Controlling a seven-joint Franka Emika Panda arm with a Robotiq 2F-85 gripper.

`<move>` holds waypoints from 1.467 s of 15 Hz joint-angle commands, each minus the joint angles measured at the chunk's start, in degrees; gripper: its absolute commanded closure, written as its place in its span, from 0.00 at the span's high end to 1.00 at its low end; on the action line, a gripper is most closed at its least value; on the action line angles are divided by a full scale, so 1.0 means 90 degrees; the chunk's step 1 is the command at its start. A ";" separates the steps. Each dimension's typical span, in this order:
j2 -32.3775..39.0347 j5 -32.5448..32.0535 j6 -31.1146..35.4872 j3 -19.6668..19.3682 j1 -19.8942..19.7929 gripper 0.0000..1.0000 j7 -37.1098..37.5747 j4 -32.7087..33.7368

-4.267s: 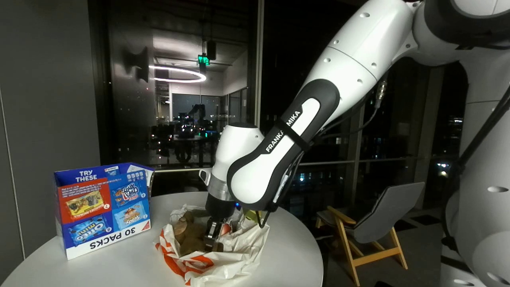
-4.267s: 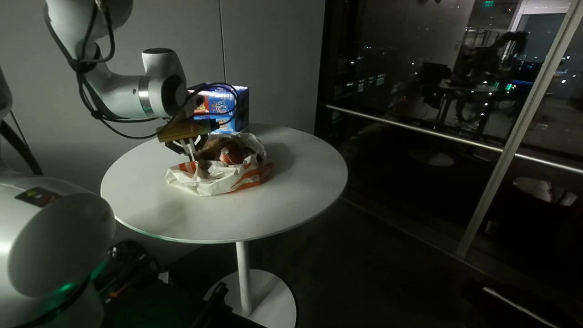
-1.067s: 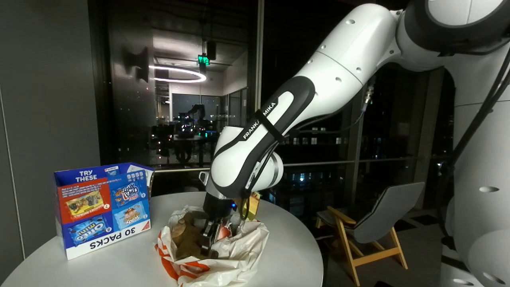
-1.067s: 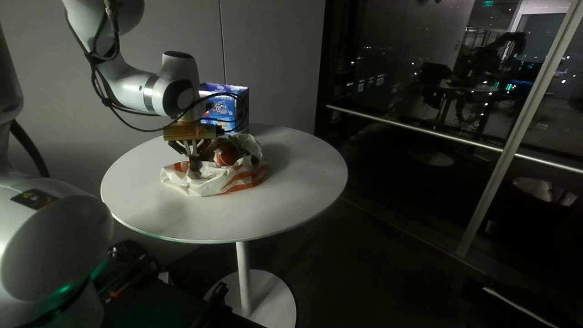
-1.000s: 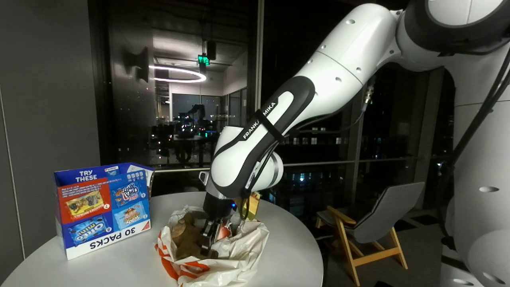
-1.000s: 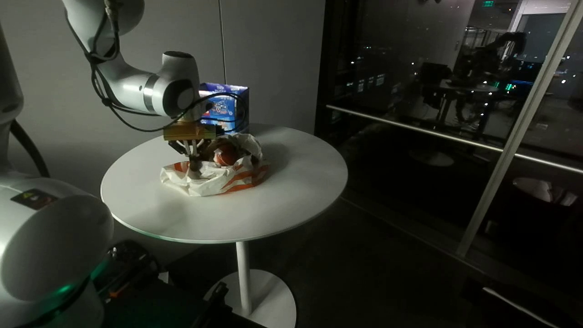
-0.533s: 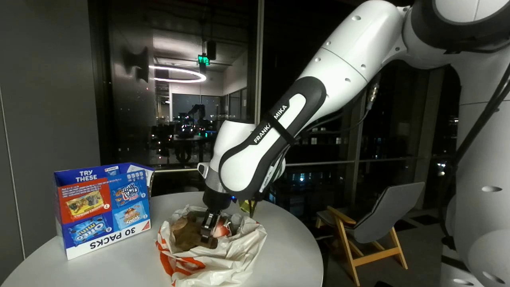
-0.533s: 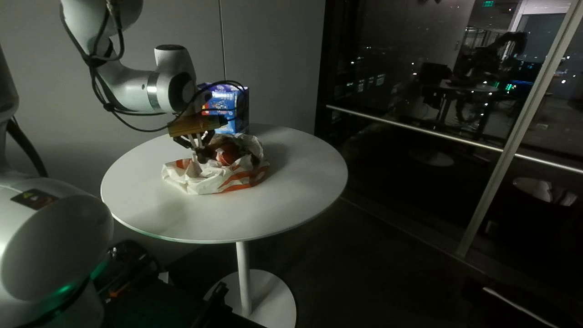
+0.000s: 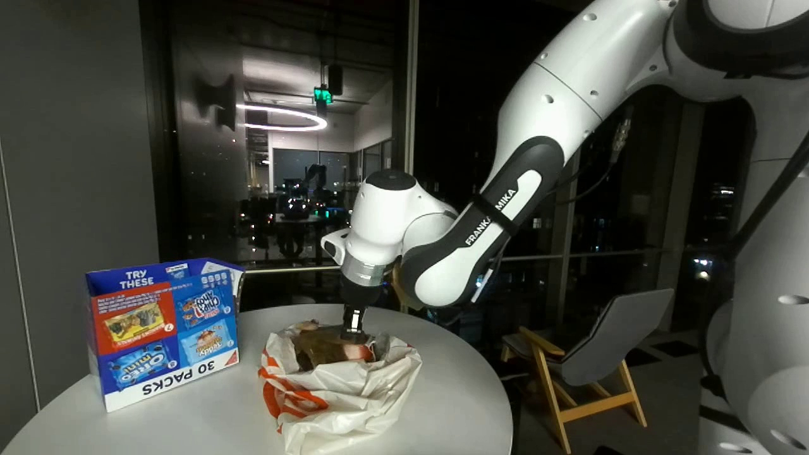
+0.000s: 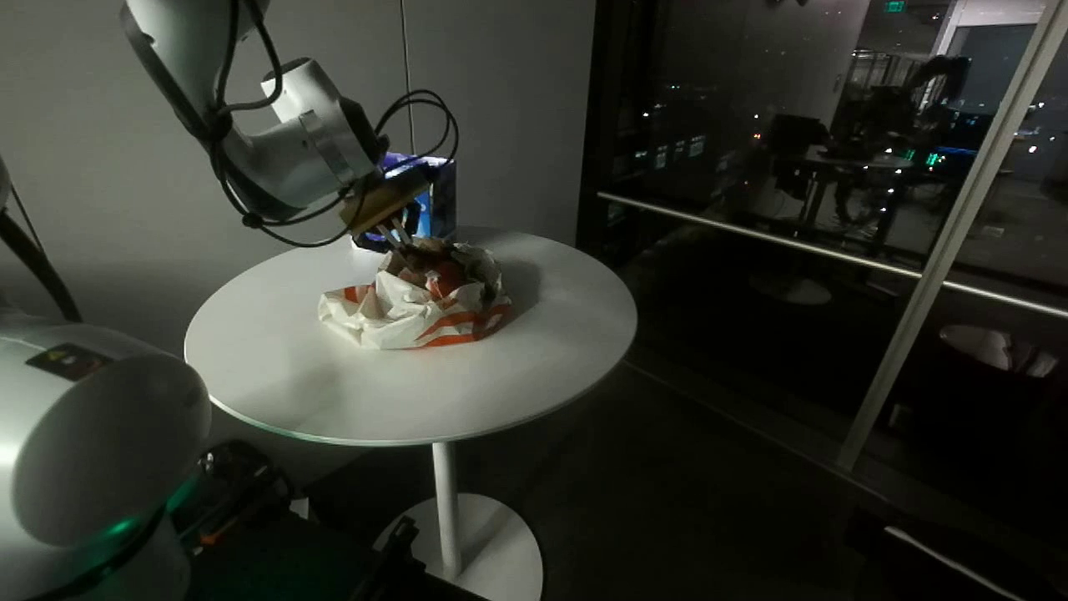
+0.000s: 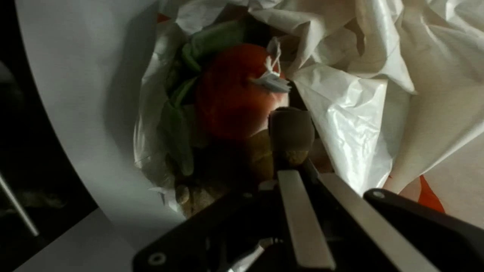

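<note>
One gripper (image 9: 353, 333), set narrow, seems to pinch an end of the brown plush toy (image 9: 318, 349), whose body stretches toward the snack box (image 9: 165, 336) within the white bag (image 9: 354, 392).

Brown plush toy (image 9: 318, 351) partly hidden by gripper (image 9: 352, 338) and plastic bag (image 9: 354, 404), red round item (image 11: 232, 94) too shadowed to identify, cookie box (image 10: 442, 200) partly behind the arm (image 10: 304, 154) in an exterior view, table (image 9: 458, 392) cut off below in an exterior view
</note>
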 commanded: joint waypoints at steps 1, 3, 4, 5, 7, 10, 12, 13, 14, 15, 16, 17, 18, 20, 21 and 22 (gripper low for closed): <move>0.0113 -0.1745 0.0136 0.0053 -0.0006 0.08 0.1347 0.0098; 0.0404 -0.2366 0.0300 0.0041 0.0010 0.08 0.1892 0.0144; 0.0541 -0.2711 0.0350 0.0026 0.0016 0.08 0.2196 0.0190; 0.0664 -0.3103 0.0360 0.0005 0.0027 0.08 0.2519 0.0251; 0.0853 -0.4213 0.0259 -0.0063 0.0081 0.08 0.3380 0.0449; 0.1049 -0.5790 -0.0170 -0.0054 0.0228 0.07 0.4507 0.0765; 0.1228 -0.6573 -0.0269 0.0015 0.0189 0.07 0.5190 0.0821; 0.1325 -0.6600 -0.0132 0.0027 0.0144 0.07 0.5323 0.0804; 0.1476 -0.6276 0.0292 0.0009 0.0040 0.07 0.5207 0.0780; 0.1567 -0.6269 0.0436 -0.0002 0.0008 0.07 0.5260 0.0795; 0.1635 -0.6412 0.0478 -0.0015 -0.0008 0.07 0.5362 0.0822; 0.1697 -0.6370 0.0491 -0.0018 -0.0019 0.07 0.5380 0.0836; 0.1779 -0.6057 0.0678 -0.0031 -0.0081 0.07 0.5213 0.0812; 0.1842 -0.5786 0.0963 -0.0022 -0.0161 0.34 0.5142 0.0799; 0.1833 -0.5728 0.1038 -0.0010 -0.0182 0.36 0.5169 0.0792; 0.1775 -0.5709 0.1096 0.0005 -0.0199 0.41 0.5252 0.0788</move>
